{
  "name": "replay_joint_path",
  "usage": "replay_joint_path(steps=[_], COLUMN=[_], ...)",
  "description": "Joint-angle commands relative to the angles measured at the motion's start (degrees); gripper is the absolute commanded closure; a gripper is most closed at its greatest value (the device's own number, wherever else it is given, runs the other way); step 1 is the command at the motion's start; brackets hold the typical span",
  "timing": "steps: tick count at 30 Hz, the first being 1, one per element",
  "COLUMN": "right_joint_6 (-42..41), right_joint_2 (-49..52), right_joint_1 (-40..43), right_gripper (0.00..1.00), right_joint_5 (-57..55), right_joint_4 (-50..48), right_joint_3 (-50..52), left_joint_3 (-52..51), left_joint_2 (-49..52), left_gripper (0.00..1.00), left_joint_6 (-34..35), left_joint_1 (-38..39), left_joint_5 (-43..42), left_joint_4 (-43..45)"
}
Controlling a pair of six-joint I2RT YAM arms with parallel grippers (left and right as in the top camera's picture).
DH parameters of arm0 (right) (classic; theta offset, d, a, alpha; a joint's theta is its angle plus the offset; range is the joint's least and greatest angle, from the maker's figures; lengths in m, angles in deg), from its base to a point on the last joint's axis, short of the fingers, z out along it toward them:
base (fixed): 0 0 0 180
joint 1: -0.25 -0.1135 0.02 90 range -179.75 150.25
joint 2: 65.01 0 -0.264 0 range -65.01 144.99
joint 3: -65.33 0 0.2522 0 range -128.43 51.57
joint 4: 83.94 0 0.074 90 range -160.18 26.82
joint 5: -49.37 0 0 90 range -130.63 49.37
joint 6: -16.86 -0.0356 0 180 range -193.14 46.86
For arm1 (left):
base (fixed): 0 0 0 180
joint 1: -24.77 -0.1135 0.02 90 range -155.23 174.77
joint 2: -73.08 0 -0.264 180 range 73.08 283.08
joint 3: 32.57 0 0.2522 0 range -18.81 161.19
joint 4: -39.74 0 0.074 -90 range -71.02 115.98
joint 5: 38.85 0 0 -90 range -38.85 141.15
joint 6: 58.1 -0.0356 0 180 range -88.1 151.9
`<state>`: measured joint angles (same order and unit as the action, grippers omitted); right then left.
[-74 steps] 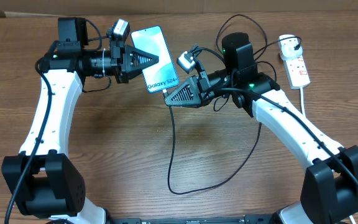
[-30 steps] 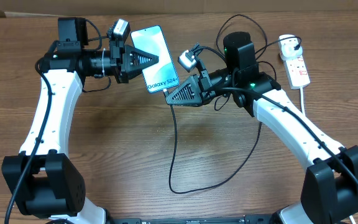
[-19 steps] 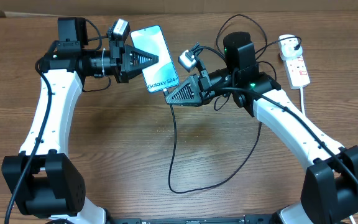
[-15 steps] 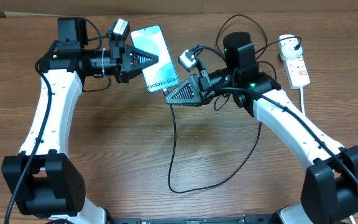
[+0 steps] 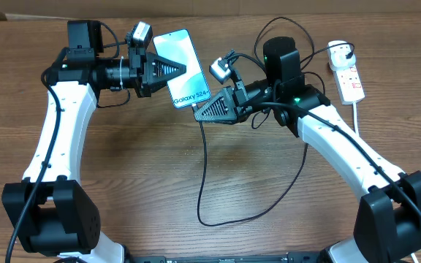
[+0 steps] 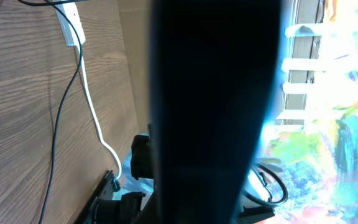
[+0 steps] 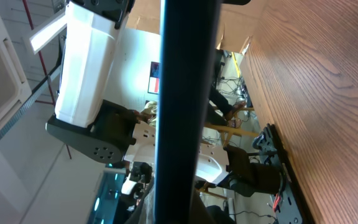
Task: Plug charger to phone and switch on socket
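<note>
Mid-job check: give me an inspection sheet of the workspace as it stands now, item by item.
Surface: wooden table, brown grain.
Job's things: phone held off the table, screen lit; socket lying at the far right; charger tip at the phone's lower end.
Clutter: nothing seen.
Grippers: left gripper shut on the phone's side; right gripper appears shut on the charger tip.
Cables: charger hangs down, loops over the table and runs back toward the socket; white cord leaves the socket toward the near side.
Surroundings: both wrist views partly blocked by a dark bar.

surface: brown wood-grain table (image 5: 137,175) | far edge: tan cardboard (image 5: 210,6) | beyond: bright white-framed window (image 6: 306,68)
</note>
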<state>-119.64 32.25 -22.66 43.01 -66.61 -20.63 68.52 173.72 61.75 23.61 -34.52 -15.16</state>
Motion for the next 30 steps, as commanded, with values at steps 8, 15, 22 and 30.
replay_joint_path(steps=[8, 15, 22, 30], right_joint_6=[-1.8, -3.0, -3.0, -3.0], right_joint_2=[-0.1, -0.1, -0.1, -0.1], right_joint_1=[0.8, 0.8, 0.8, 0.8], right_gripper=[0.96, 0.96, 0.96, 0.96], right_joint_5=[-5.4, -7.2, -7.6, -6.3], right_joint_4=[-2.5, -2.6, -4.3, -4.4], right_joint_3=[-0.9, -0.9, -0.9, -0.9], left_joint_3=[0.1, 0.1, 0.1, 0.1], left_joint_2=[-0.6, -0.6, -0.6, -0.6], left_gripper=[0.96, 0.96, 0.96, 0.96], left_joint_6=[0.2, 0.2, 0.2, 0.6], left_joint_1=[0.2, 0.2, 1.2, 1.2], left_joint_5=[-4.9, -4.9, -5.0, -5.0], left_joint_4=[-0.9, -1.1, -1.0, -1.0])
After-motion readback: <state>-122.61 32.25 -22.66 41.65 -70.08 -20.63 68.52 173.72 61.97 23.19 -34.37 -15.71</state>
